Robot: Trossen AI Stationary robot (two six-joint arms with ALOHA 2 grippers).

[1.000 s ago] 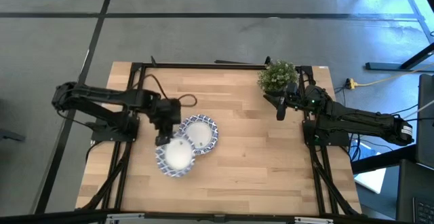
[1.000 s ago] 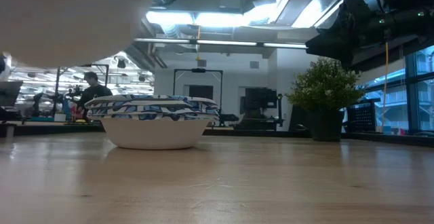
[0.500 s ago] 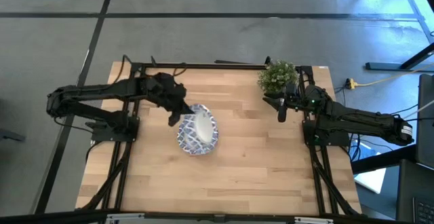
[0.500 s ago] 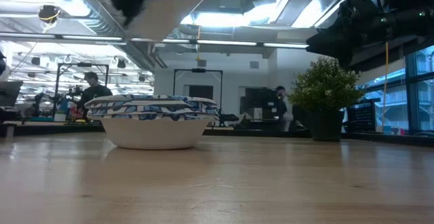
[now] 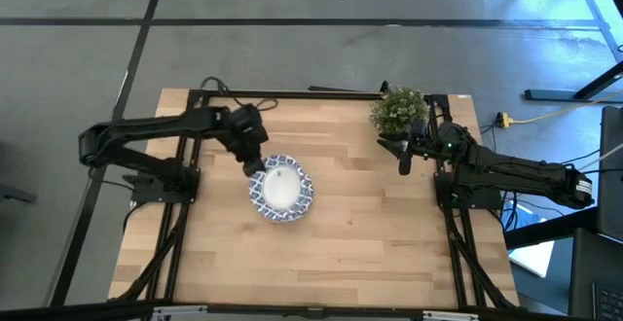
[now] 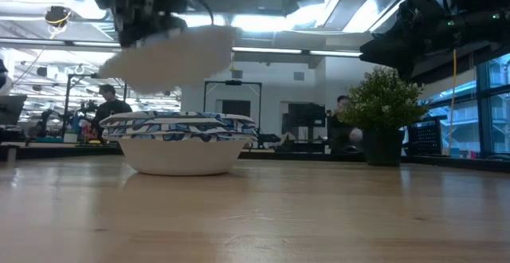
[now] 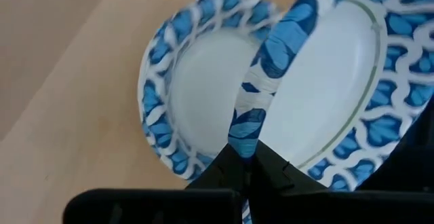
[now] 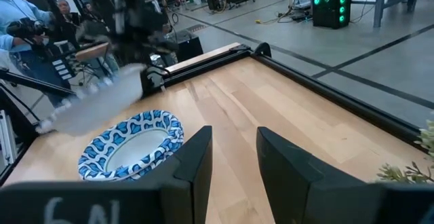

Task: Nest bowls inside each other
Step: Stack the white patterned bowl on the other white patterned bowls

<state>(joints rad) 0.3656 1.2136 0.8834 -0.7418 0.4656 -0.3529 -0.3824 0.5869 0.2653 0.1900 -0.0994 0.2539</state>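
The left gripper hung above the middle of the pale wooden worktop, its jaws clenched on the blue-and-white patterned rim of a round shallow bowl, white inside. In the low view that held bowl showed as a blurred pale shape in the air, tilted and clear of the bowls below. Under it, a stack of matching blue-rimmed bowls sat upright on the worktop; how many were nested there could not be told, though at least two rims seemed to show. From above, the held bowl lay almost directly over the stack, hiding most of it.

The right gripper waited near the worktop's far right side, just beside a small green potted plant, its jaws released with a clear gap between the two dark fingers. In the room beyond the worktop a person stood among equipment.
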